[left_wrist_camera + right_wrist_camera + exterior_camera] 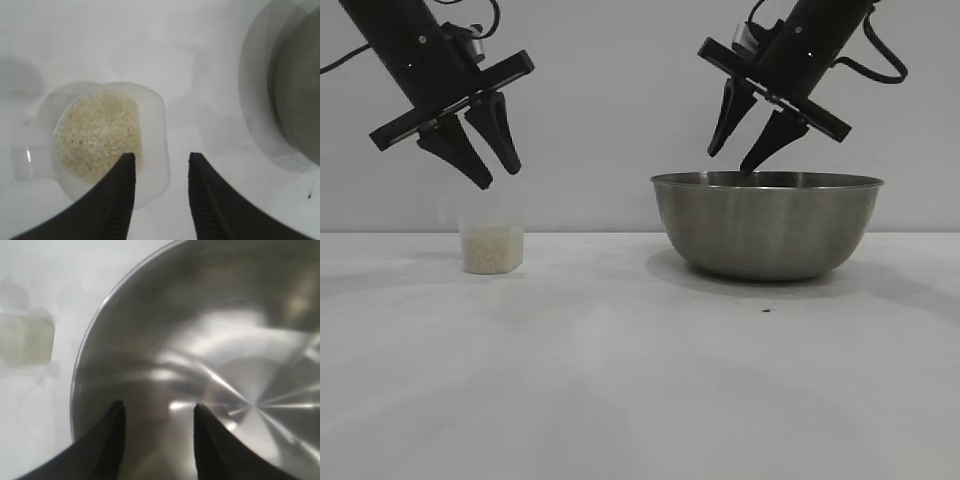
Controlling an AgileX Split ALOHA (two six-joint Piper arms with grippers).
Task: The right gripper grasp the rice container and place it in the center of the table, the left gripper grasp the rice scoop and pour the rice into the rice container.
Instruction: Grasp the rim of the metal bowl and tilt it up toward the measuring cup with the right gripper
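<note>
The rice container (767, 222), a big brushed steel bowl, sits on the white table (620, 380) at the right; its inside (225, 350) holds nothing. Just above its left rim hangs my right gripper (733, 160), open, touching nothing, with both fingertips over the bowl's inside (157, 407). The rice scoop (492, 240), a small clear plastic cup, stands at the left with white rice (97, 135) in it. My left gripper (500, 172) hovers open right above the scoop, gripping nothing. One fingertip is over the cup's rim (152, 170), the other over bare table.
A tiny dark speck (766, 310) lies on the table in front of the bowl. A pale plain wall stands behind the table. Open tabletop lies between the scoop and the bowl and toward the front edge.
</note>
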